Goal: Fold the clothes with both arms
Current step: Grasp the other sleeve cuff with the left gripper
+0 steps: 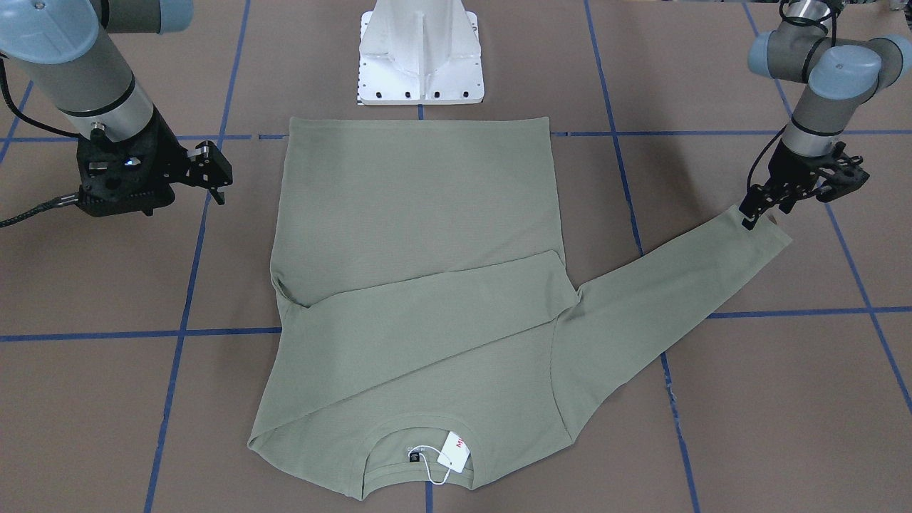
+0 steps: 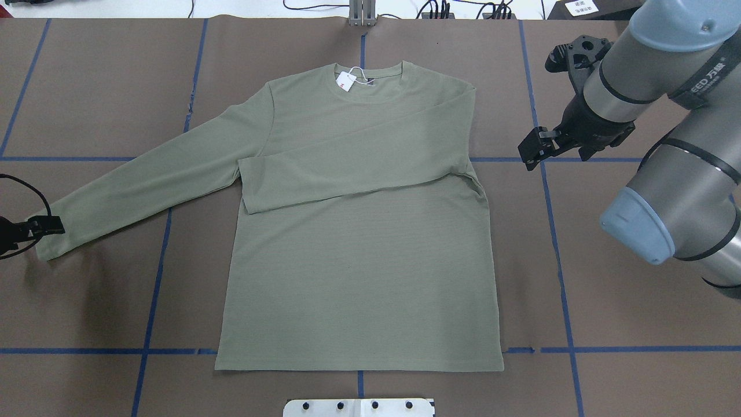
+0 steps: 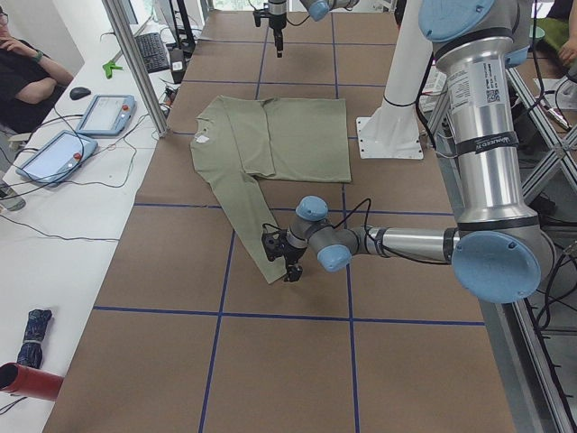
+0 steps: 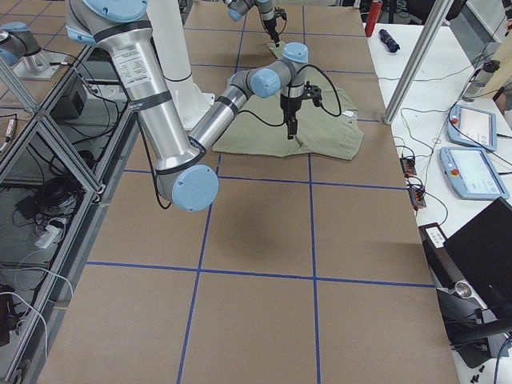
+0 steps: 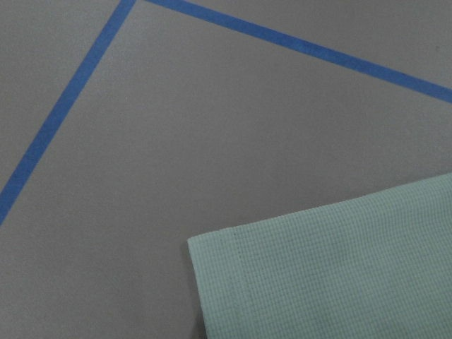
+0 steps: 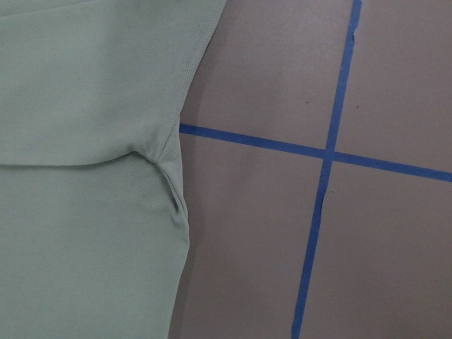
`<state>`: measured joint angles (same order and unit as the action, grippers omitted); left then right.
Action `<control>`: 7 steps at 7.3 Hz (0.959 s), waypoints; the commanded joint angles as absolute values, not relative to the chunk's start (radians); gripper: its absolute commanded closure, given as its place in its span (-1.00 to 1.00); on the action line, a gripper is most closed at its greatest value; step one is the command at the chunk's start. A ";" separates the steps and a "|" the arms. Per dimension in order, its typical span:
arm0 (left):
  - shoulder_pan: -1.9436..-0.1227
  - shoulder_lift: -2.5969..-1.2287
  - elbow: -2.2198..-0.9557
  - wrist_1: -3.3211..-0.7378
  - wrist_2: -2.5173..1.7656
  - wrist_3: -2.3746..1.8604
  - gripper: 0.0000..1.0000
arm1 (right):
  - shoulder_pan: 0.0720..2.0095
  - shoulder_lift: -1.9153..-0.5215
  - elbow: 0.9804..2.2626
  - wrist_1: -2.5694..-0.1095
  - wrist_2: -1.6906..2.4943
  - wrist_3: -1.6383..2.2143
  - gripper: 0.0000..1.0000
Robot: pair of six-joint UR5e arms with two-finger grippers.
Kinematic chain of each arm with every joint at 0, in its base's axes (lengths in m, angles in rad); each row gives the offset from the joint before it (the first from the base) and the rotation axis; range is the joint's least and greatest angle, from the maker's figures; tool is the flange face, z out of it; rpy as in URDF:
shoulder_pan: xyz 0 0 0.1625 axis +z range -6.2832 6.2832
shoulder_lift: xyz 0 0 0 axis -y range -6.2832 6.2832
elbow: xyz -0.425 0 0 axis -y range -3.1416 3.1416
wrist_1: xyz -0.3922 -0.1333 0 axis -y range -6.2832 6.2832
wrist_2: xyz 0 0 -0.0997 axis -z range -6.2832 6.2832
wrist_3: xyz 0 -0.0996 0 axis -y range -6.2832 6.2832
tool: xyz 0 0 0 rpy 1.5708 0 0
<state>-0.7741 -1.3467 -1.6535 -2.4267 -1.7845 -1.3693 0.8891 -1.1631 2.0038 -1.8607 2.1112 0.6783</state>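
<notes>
You are looking at the brown table (image 2: 87, 289) w/ the olive long-sleeved shirt (image 2: 359, 260) lying flat at centre. Its right sleeve (image 2: 347, 168) is lying across the chest and its left sleeve (image 2: 145, 185) is reaching outward. The right gripper (image 2: 529, 152) is hovering beside the armpit, fingers apparently parted, gripping nothing. The left gripper (image 1: 752, 214) is sitting at the cuff (image 5: 318, 275); I cannot tell if it is pinching. A white hang tag (image 1: 454, 451) is lying at the collar.

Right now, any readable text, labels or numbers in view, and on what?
"EED", then characters I can't make out: black band on the right arm.
"M" in red, rest cut off: hang tag at the shirt collar.
Neck label: too small to read.
White sign beyond the table's far edge: too small.
Sticker on the left arm: blurred.
</notes>
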 commanded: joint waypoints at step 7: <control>-0.772 -1.339 -1.644 -2.427 -1.764 -1.371 -0.96 | 0.888 -1.157 2.003 -1.861 2.111 0.683 -1.00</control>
